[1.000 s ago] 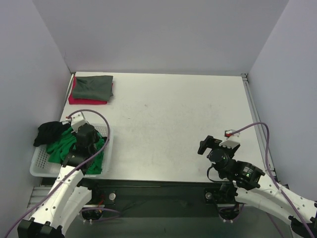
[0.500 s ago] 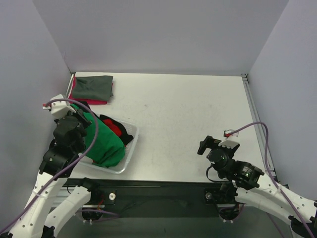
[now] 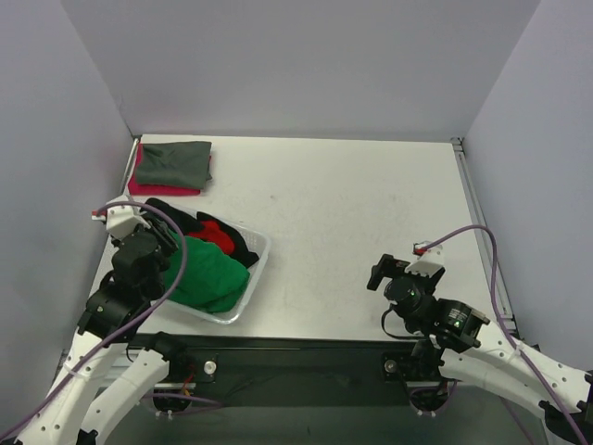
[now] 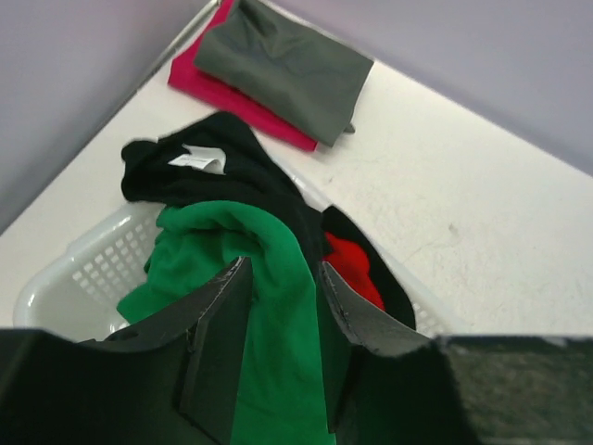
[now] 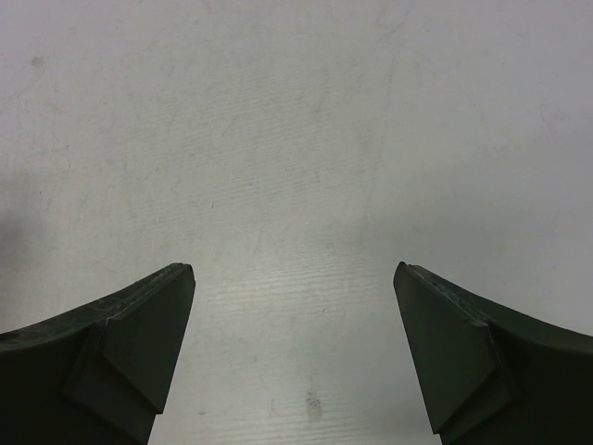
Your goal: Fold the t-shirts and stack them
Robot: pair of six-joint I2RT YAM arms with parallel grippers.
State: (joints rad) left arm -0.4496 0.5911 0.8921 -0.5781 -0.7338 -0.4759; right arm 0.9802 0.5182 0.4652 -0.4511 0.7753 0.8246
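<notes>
Left tool (image 4: 283, 320) letting go of a crumpled green cloth t-shirt (image 3: 215, 276), which fills the near part of a white perforated plastic basket (image 3: 252, 274) at the left of the pale worktop (image 3: 352, 213). A rumpled black cloth t-shirt (image 3: 165, 208), its white neck label (image 4: 199, 159) showing, drapes over the basket's far rim. A red cloth t-shirt (image 3: 215, 231) lies between it and the green one. In the far left corner, a folded grey-green t-shirt (image 3: 176, 161) rests on a folded pink-red t-shirt (image 3: 153, 188). The right tool (image 5: 292, 357), fingers spread wide and holding nothing, hangs over bare worktop at the near right, well apart from the basket.
</notes>
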